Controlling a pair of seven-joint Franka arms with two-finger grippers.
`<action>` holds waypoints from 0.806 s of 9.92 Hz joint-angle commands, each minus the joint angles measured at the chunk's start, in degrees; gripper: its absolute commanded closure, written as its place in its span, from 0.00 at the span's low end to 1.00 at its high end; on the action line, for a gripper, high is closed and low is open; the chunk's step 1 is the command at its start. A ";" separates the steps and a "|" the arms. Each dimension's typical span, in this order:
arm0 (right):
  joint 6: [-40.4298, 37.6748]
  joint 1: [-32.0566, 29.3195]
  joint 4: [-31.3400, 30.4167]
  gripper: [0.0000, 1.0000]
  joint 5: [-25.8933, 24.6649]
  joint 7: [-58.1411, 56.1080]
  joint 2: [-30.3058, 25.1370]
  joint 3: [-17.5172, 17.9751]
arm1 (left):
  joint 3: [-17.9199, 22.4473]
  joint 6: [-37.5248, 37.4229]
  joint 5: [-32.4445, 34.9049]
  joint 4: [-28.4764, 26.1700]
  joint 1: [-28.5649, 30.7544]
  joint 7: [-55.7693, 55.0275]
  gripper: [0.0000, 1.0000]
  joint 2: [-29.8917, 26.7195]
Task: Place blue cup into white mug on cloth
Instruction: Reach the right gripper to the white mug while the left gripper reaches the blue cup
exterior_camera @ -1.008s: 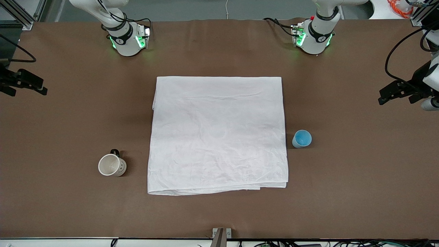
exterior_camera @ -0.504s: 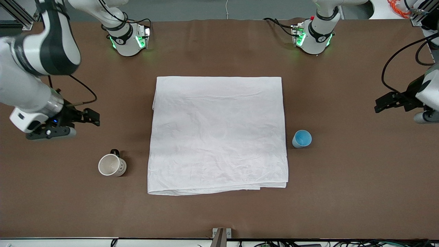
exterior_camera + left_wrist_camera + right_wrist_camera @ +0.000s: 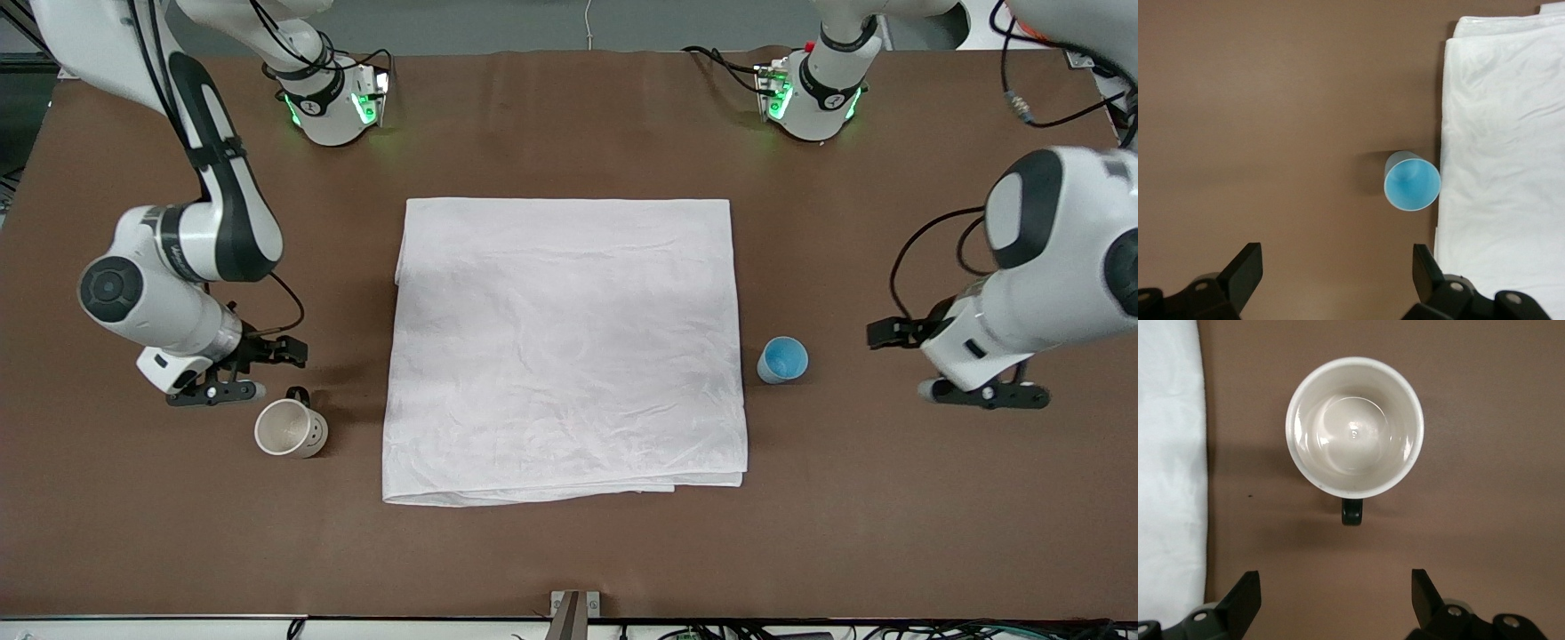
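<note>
On the table (image 3: 569, 551), mid-way between the arms: cloth (image 3: 565, 347), flat, slightly wrinkled, nothing on it. Cup (image 3: 782, 360) upright on bare table just beside the cloth's edge toward the left arm's end; blue inside shows in the left wrist view (image 3: 1411, 181), cup close against the cloth edge (image 3: 1501, 167) there. Mug (image 3: 290, 428) upright on bare table toward the right arm's end, near the cloth but apart from it; handle points toward the robots' bases. Mug is empty in the right wrist view (image 3: 1355, 427).

Left tool (image 3: 889, 332) well up over bare table beside the cup, jaws wide, holding nothing. Right tool (image 3: 283, 349) low over the table just by the mug's handle, jaws wide, holding nothing.
</note>
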 commanded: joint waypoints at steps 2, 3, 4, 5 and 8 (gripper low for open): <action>10.58 0.63 -5.43 0.01 0.81 0.02 1.18 0.62 | -0.88 4.38 -2.22 0.45 -2.70 -0.42 0.01 5.98; 13.21 1.33 -5.35 0.01 0.81 0.01 2.50 0.71 | -0.88 7.88 -2.14 -2.43 -4.29 -1.90 0.01 6.08; 14.54 1.43 -5.26 0.01 0.81 0.01 3.13 0.62 | -0.97 11.83 -2.13 -5.94 -4.74 -3.31 0.01 5.82; 15.34 1.08 -5.00 0.01 0.81 0.01 4.00 0.62 | -1.06 13.96 -2.13 -7.80 -5.87 -4.19 0.01 5.91; 18.95 0.73 -3.16 0.01 0.81 0.19 6.55 0.62 | -0.88 18.53 -1.00 -13.77 -8.61 -10.96 0.01 5.30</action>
